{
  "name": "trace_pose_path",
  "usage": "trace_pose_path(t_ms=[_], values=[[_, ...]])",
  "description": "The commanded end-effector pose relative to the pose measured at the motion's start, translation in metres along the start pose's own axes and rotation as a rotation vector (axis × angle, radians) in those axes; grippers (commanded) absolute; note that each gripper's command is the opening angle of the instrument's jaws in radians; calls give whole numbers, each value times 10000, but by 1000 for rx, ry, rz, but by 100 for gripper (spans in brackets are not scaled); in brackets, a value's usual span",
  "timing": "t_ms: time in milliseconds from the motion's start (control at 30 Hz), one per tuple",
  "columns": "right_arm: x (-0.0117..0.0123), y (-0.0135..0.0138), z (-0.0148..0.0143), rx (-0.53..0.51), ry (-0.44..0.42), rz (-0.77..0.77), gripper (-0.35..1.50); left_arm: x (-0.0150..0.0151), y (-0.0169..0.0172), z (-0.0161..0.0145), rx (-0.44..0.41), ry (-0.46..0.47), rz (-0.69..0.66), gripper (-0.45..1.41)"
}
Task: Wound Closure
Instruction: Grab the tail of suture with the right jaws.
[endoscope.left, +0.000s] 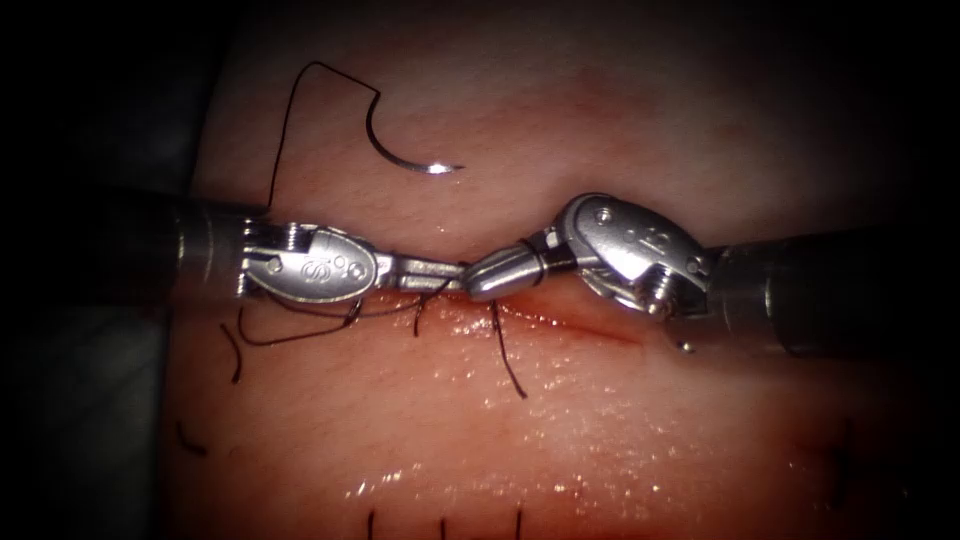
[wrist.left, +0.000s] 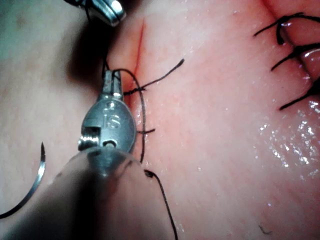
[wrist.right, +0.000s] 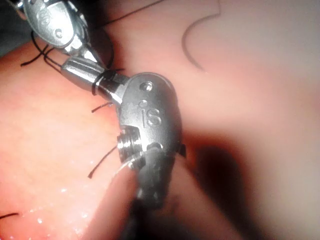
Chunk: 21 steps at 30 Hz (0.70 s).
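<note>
above the cut – needle lying free.

— What colours do I have down there?
— I see pink tissue with a red cut, black thread, a dark needle glinting silver, and both silver pincers.
</note>
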Motion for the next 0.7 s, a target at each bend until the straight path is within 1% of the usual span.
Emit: trace_pose_path(t_ms=[33, 233, 267, 333, 367, 433, 467, 600, 667, 700], values=[[-9, 3, 3, 23, -42, -24, -35, -5, -1, 6, -1, 2, 1, -45], [-22, -4, 18, 98, -171, -107, -35, -8, -1, 8, -1, -1, -3, -45], [-25, -5, 22, 114, -207, -140, -20, -8, -1, 9, -1, -2, -3, -45], [-28, -8, 28, 141, -261, -185, -5, -8, -2, 9, -5, -5, -3, -45], [-31, -9, 33, 155, -302, -211, 17, -8, -2, 9, -5, -5, -9, -45], [-34, -10, 38, 172, -342, -244, 37, -8, -1, 9, -5, -5, -9, -45], [-36, -10, 41, 186, -367, -264, 56, -8, -1, 9, -5, -5, -8, -45], [-43, -14, 44, 230, -443, -310, 88, -9, 2, 9, -5, -6, -12, -45], [-44, -15, 43, 241, -477, -336, 89, -9, 2, 8, -7, -5, -11, -45], [-45, -16, 42, 251, -509, -356, 89, -9, 3, 7, -8, -4, -11, -45]])
